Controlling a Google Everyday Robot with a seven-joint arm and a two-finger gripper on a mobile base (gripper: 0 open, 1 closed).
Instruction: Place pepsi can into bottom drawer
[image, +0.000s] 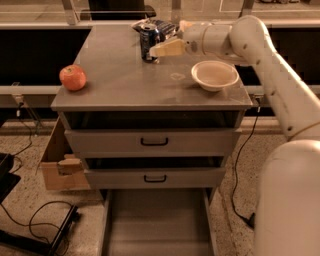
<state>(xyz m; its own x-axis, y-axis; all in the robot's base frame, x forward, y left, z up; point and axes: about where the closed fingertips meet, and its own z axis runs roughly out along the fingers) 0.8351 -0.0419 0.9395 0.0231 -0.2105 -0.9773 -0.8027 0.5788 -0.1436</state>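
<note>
The pepsi can (148, 42), dark blue with a silver top, stands upright at the back middle of the cabinet top (125, 85). My gripper (159, 49) reaches in from the right, just to the right of the can and very close to its lower side. Whether it touches the can does not show. The bottom drawer (156, 225) is pulled out at floor level, a wide shallow grey tray with nothing in it.
A white bowl (215, 75) sits right of the gripper, under my forearm. A red apple (73, 77) lies at the top's left edge. A dark snack bag (162, 26) lies behind the can. The two upper drawers (154, 142) are closed. A cardboard box (56, 167) and cables are on the floor at left.
</note>
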